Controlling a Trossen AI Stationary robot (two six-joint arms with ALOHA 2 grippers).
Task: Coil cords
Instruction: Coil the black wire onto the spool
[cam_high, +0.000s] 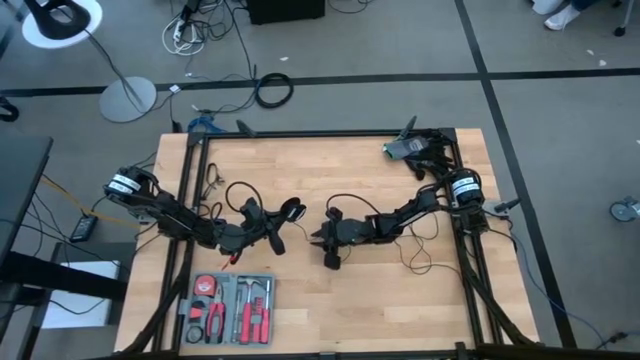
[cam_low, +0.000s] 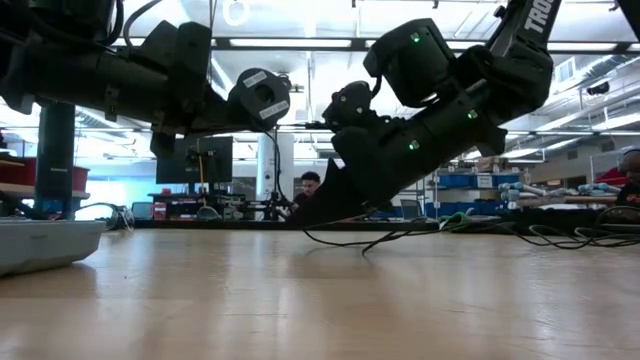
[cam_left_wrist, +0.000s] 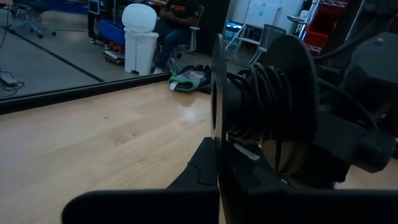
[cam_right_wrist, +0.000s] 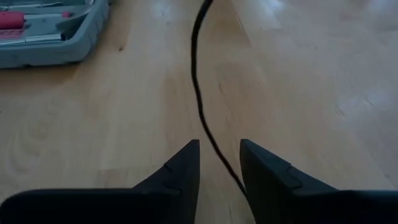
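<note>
at mid-desk a round black spool (cam_left_wrist: 267, 106), partly wound with thin black cord (cam_right_wrist: 200, 93), is clamped in the left gripper (cam_high: 272, 225); the right gripper (cam_right_wrist: 219, 165), jaws narrowly apart, straddles the loose cord. feeding slack likely comes next.

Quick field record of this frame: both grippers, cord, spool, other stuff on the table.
left gripper: shut on the spool, mid-table
spool: black, round, cord wound between its two discs
right gripper: fingers apart, low over the wood, cord running between them
cord: thin, black, trailing across the table
tool case: open, front left edge
green-black gloves: back right corner
</note>
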